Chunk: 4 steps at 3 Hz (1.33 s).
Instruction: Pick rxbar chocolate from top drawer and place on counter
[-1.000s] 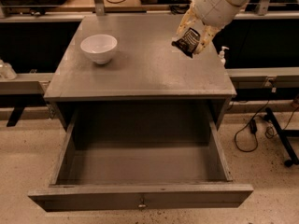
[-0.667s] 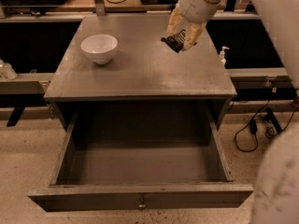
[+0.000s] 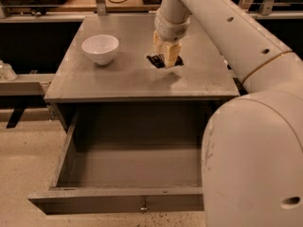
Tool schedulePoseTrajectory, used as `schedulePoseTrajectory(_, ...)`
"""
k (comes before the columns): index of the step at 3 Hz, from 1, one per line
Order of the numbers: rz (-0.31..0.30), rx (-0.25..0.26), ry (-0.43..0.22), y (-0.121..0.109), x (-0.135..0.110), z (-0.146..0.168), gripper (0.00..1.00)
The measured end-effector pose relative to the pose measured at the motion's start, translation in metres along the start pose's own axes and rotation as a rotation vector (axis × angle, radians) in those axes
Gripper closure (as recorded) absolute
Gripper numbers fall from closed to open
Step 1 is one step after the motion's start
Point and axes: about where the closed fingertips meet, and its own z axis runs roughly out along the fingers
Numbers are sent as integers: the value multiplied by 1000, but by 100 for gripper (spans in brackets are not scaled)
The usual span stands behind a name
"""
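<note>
status: pick done, place not finished. top drawer [image 3: 94, 202] stands pulled out on the near side of the jaws, and its inside shows nothing.

gripper [image 3: 166, 56] points down over the middle-back of the table [image 3: 123, 82]. its jaws are opening around the rxbar chocolate [image 3: 154, 59], and the black wrapper sticks out on both sides of them.

the bar is still a little above the table surface, with its shadow close beneath on the near side.

white bowl [image 3: 100, 48] stands on the table to the left of the jaws, apart from them.

left to do, as judged: settle the bar flat on the table, finish spreading the jaws, lift clear. release is under way.

vs. the earlier frames:
- gripper was higher and toward the right back corner of the table, bar tilted in the air.
- it has since travelled left toward the centre and dropped toward the surface.
- arm now fills the right foreground.
- bowl and drawer unchanged.
</note>
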Motion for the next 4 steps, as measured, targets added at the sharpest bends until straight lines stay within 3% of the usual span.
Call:
schedulePoseTrajectory(1, 109, -88, -34, 11, -27, 49, 39)
schedulePoseTrajectory(2, 123, -99, -35, 12, -29, 50, 15)
schedulePoseTrajectory(3, 123, -99, -35, 11, -29, 45, 0)
schedulePoseTrajectory(4, 123, -99, -35, 10, -29, 44, 0)
